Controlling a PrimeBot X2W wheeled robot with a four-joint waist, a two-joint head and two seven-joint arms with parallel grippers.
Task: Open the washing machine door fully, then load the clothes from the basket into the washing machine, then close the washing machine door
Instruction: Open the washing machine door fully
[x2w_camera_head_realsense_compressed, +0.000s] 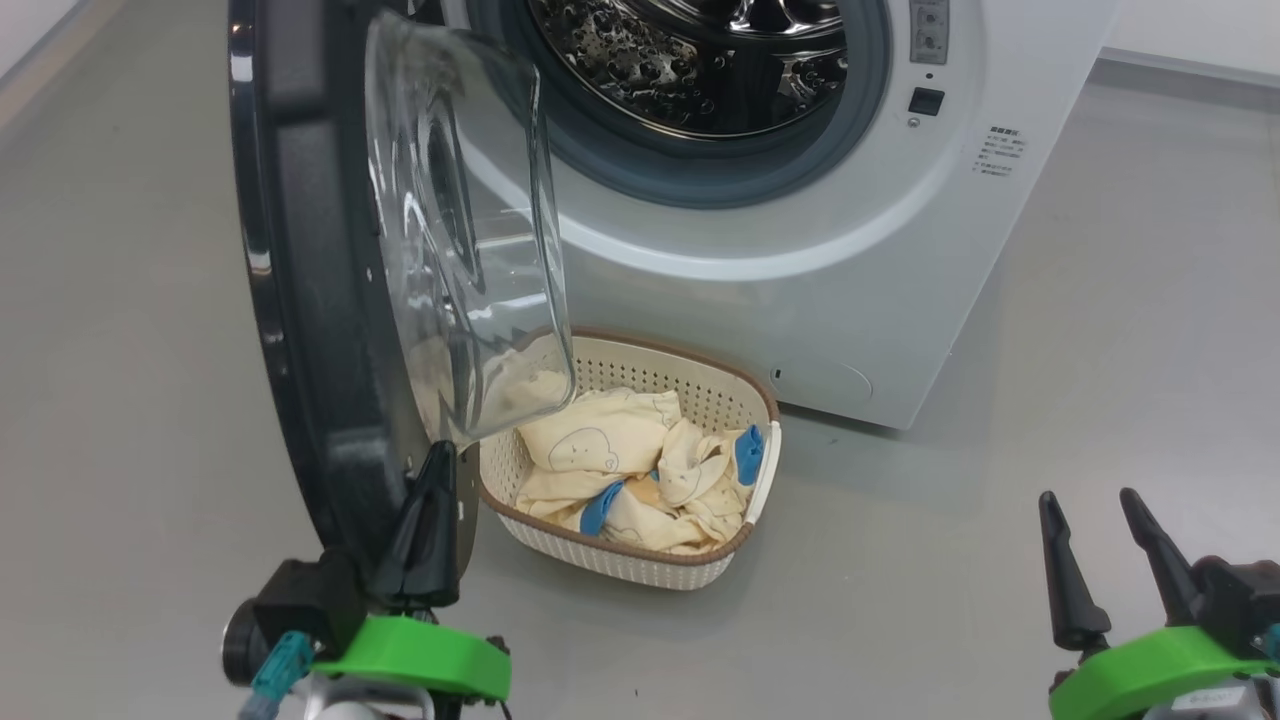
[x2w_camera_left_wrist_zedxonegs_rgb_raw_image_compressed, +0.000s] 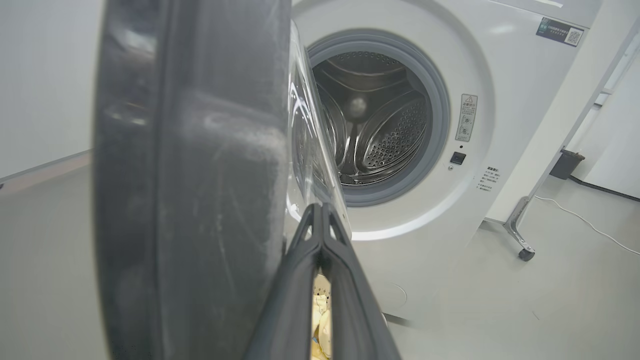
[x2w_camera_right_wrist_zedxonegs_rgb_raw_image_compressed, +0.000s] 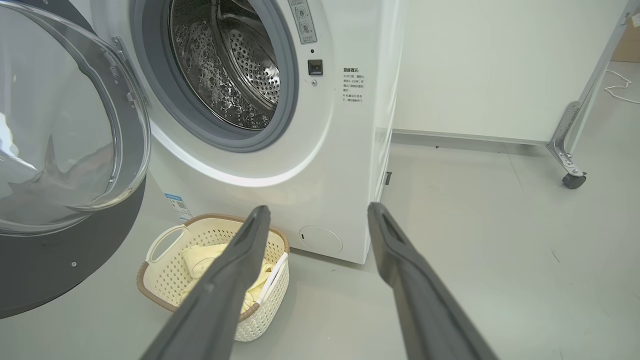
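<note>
While the washing machine door (x2w_camera_head_realsense_compressed: 300, 300) stands swung out to the left of the basket (x2w_camera_head_realsense_compressed: 610, 560), both grippers lie nearer the camera than the basket. The left gripper (x2w_camera_head_realsense_compressed: 436, 462) has its fingers pressed together with nothing between them. Its tips sit at the door's lower inner edge, just left of the basket's near-left corner; whether they touch the door cannot be told. The right gripper (x2w_camera_head_realsense_compressed: 1088, 500) has its fingers spread wide and holds nothing, well to the right of the basket over the floor (x2w_camera_head_realsense_compressed: 900, 600). The door appears nearly edge-on, its clear glass bowl (x2w_camera_head_realsense_compressed: 470, 230) overhanging the basket's left end. The basket rests on the floor and holds the clothes (x2w_camera_head_realsense_compressed: 610, 455), pale yellow with blue cuffs, heaped inside. The washing machine (x2w_camera_head_realsense_compressed: 820, 300) stands directly behind the basket, close to its far rim. Above and beyond the basket, the grey seal (x2w_camera_head_realsense_compressed: 600, 160) rings the steel drum (x2w_camera_head_realsense_compressed: 700, 60).
</note>
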